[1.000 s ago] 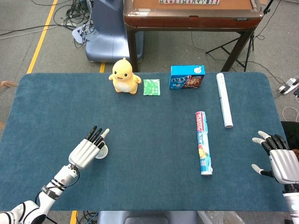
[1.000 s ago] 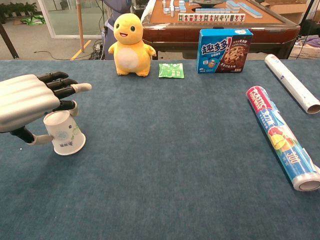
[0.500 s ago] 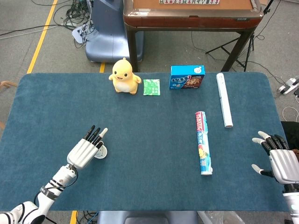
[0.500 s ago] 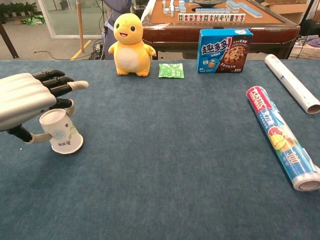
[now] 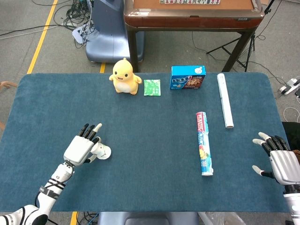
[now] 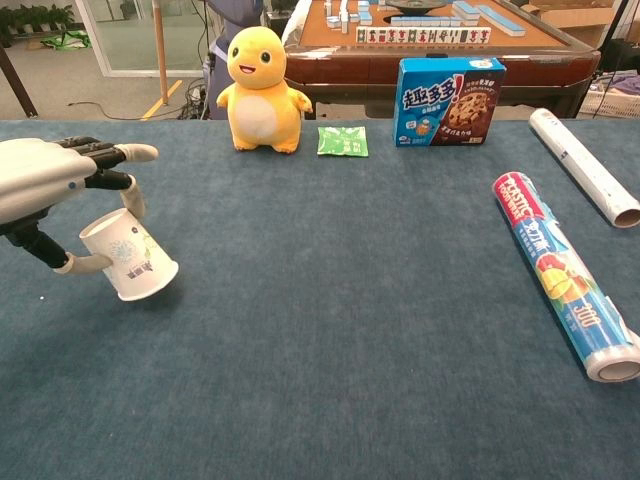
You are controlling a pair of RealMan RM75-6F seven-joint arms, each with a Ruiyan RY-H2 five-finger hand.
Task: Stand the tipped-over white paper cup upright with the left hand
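Chest view: left hand (image 6: 45, 185) gripping the white paper cup (image 6: 128, 267) near the left table (image 6: 330, 400) edge, thumb under, fingers over, cup tilted, open mouth low toward the right. Best finished by rotating slowly until the closed base sits flat, then letting go. Farther right: right hand (image 5: 281, 161) spread, holding nothing. Farther back: yellow plush (image 6: 258, 90).
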